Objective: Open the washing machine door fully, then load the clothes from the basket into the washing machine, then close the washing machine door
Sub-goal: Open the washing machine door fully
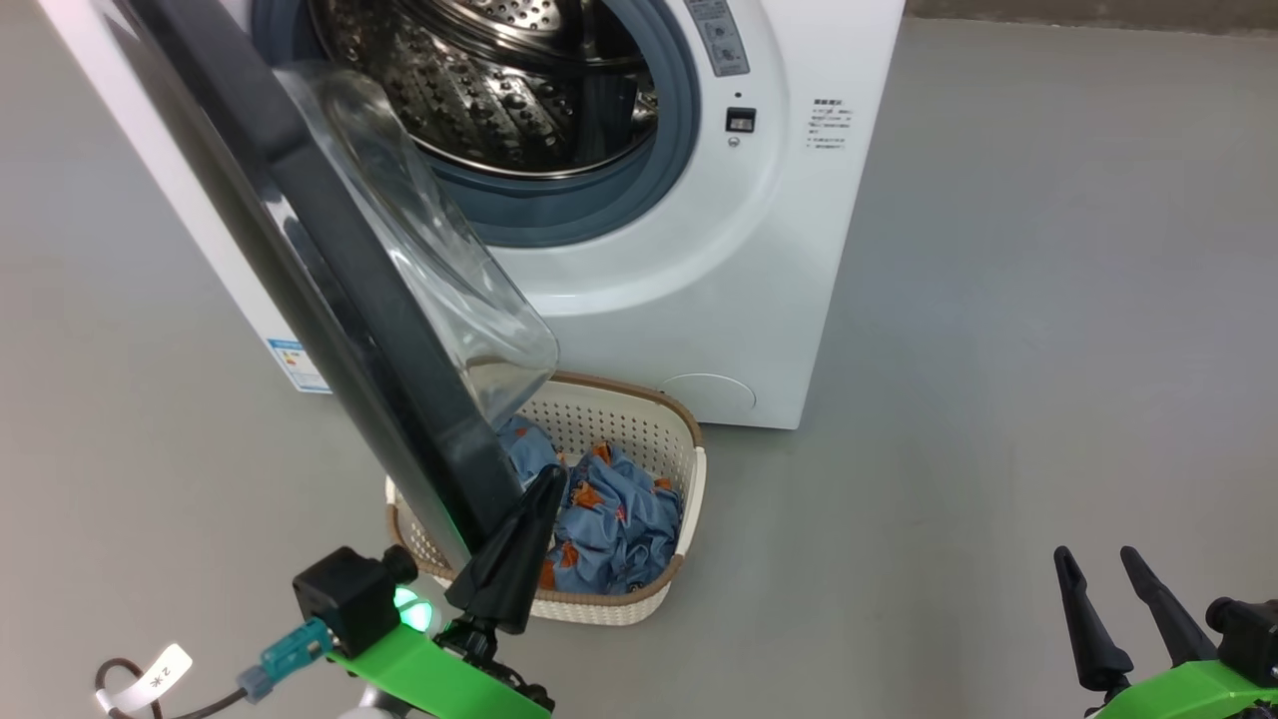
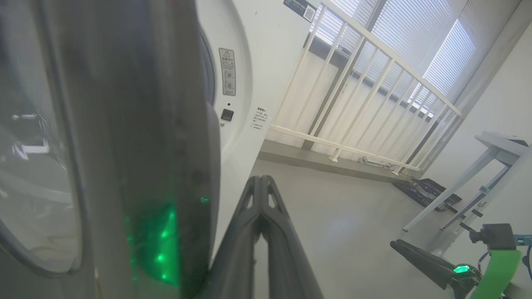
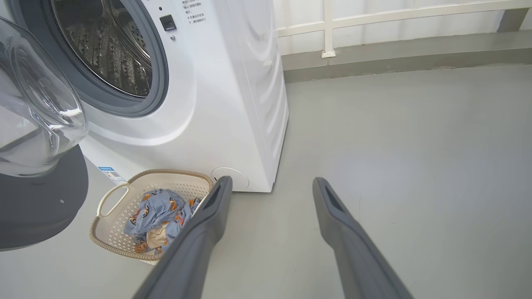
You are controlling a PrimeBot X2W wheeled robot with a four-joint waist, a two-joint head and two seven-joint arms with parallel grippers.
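Glossy black rims the washing machine door (image 1: 329, 290), which stands swung out from the white washing machine (image 1: 719, 280), its clear glass bowl (image 1: 439, 260) bulging towards the steel drum (image 1: 479, 90). The cream basket (image 1: 689, 434) sits on the floor at the machine's foot (partly under the door), holding crumpled blue clothes (image 1: 609, 519). The left gripper (image 1: 547, 477), fingers pressed together, sits just beside the door's lower edge. The right gripper (image 1: 1094, 551) is spread open, well apart.

place: robot test lab | cues: bare grey floor (image 3: 415, 145), white railing (image 2: 353, 83), window blinds (image 2: 449, 58), freestanding washing machine (image 1: 699, 250)
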